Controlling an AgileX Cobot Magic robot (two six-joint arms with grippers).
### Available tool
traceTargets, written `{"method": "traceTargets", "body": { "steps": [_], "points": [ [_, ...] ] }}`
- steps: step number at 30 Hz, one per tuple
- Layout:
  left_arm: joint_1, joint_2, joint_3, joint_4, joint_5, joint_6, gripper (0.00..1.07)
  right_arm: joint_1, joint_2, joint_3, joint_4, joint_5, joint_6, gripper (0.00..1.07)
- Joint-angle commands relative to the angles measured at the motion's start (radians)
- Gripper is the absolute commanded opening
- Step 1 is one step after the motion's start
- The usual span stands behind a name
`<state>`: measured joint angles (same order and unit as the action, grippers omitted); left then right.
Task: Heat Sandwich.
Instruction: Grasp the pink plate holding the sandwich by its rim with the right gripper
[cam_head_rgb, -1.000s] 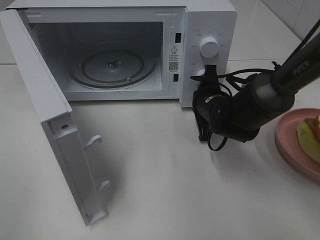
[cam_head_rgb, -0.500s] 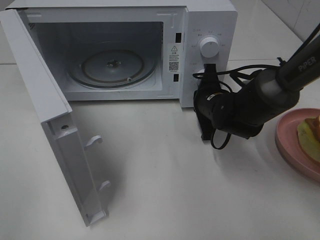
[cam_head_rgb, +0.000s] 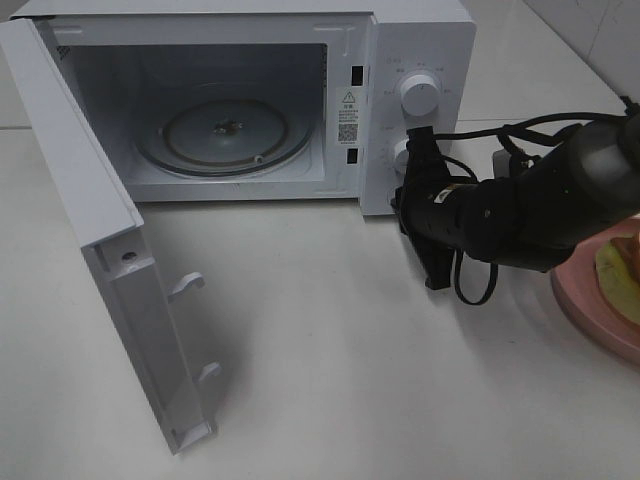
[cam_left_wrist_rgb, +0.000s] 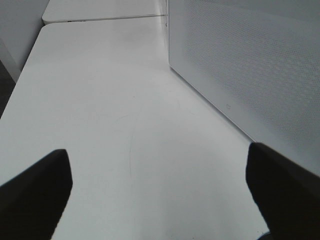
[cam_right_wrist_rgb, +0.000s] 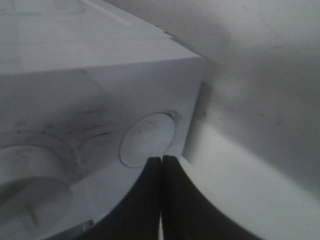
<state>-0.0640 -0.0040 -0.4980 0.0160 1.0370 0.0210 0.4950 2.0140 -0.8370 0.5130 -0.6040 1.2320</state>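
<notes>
Nearest, the sandwich (cam_head_rgb: 618, 268) lies on its pink plate (cam_head_rgb: 590, 312), far right on the bench (cam_head_rgb: 330, 380), just beside the right arm (cam_head_rgb: 560, 200); we judge a careless swing could clip it. Beyond, our right fingers (cam_right_wrist_rgb: 147, 200), clenched on nothing, hover by a knob (cam_right_wrist_rgb: 147, 139) on the microwave (cam_head_rgb: 430, 45); left fingers (cam_left_wrist_rgb: 35, 195) hang spread, empty.

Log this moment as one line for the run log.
door open | sandwich on plate, outside microwave | right pincer shut, by panel button | left pincer open, empty
</notes>
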Motion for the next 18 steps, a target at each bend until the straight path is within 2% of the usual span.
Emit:
{"method": "traceTargets", "body": {
  "steps": [1, 9, 18],
  "points": [
    [0.002, -0.027, 0.004, -0.006, -0.009, 0.001, 0.89, -0.007, -0.042, 0.029, -0.013, 0.025, -0.062, 0.02],
    [0.002, -0.027, 0.004, -0.006, -0.009, 0.001, 0.89, -0.008, -0.158, 0.095, -0.016, 0.162, -0.277, 0.03],
    [0.002, -0.027, 0.004, -0.006, -0.009, 0.001, 0.89, -0.008, -0.293, 0.107, -0.067, 0.502, -0.746, 0.04]
  ]
}}
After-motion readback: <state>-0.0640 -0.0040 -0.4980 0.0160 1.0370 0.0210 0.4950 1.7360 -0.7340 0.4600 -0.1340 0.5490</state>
